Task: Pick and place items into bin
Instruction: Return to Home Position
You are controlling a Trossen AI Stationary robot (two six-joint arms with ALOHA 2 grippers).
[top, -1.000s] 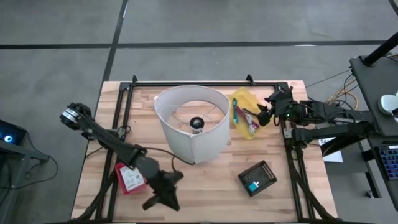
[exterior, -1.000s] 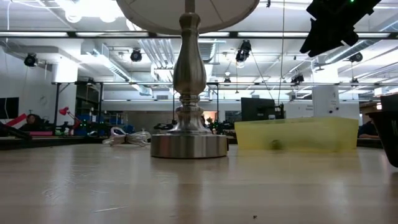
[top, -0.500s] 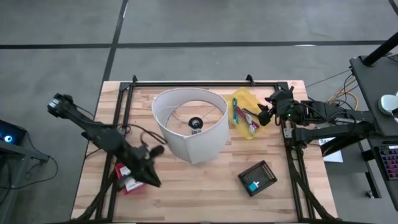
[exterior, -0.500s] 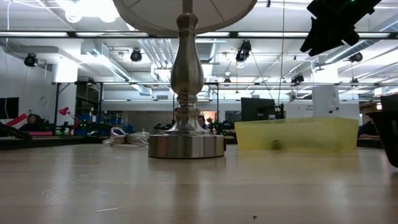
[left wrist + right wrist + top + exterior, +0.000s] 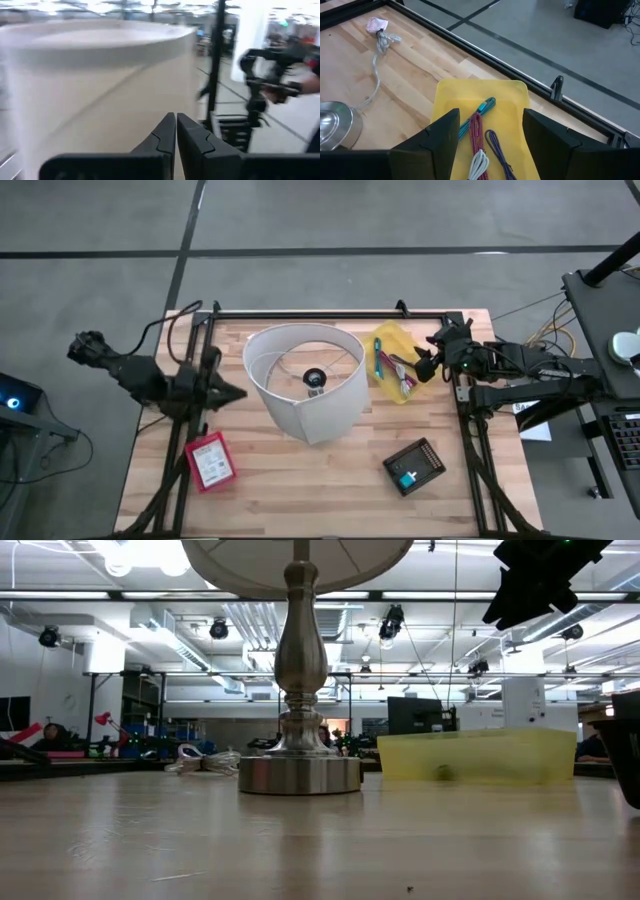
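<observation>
Right gripper (image 5: 419, 365) hung spread open over yellow bin (image 5: 448, 96); left gripper (image 5: 226, 392) pinched closed, empty, beside lampshade (image 5: 305, 418).
Bin held four cables: one teal (image 5: 487, 105), one red (image 5: 476, 133), one white (image 5: 479, 165), one dark blue (image 5: 498, 146).

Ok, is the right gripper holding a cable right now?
No, the right gripper has its fingers spread wide with nothing between them, and the cables lie loose in the yellow bin.
</observation>
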